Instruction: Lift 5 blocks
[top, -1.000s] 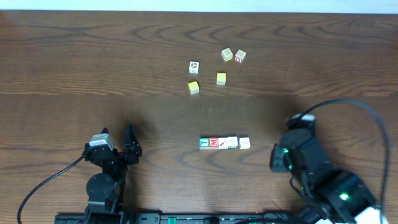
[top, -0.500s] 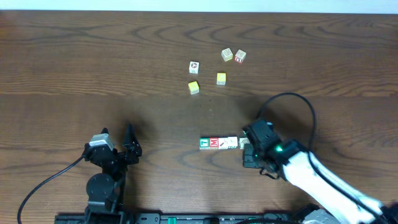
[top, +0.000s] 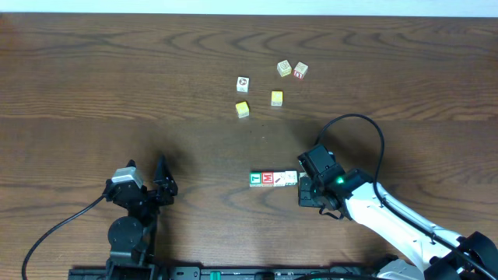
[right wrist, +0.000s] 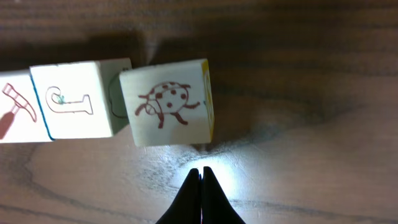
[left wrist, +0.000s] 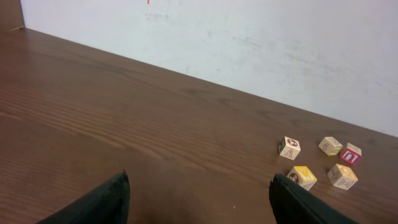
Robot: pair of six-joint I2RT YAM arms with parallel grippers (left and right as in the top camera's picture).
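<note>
1. Jaws of the right gripper (right wrist: 201,179) are pressed fully together with nothing between them. Their joined tips stand just off the 5 o'clock corner of the ladybird block (right wrist: 168,102), with a sliver of table showing between.
2. On the left gripper (left wrist: 199,200) the jaws are spread wide and hold nothing. It sits at about 9 o'clock of the row of blocks, well apart from it.
3. From overhead the blocks lie flat on the table (top: 93,78) in a straight row running 9 to 3 o'clock. The green-faced block (top: 254,180) is at the 9 o'clock end, the red-faced block (top: 267,179) is touching it, and two whitish ones follow.
4. The right wrist view shows the hammer block (right wrist: 13,112), the J block (right wrist: 74,99) and the ladybird block side by side. The ladybird block is at the 3 o'clock end, set slightly askew. From overhead the right gripper covers it.
5. Five loose cubes (top: 277,98) are scattered at 12 o'clock of the row, well apart from it; two of them show yellow tops.
</note>
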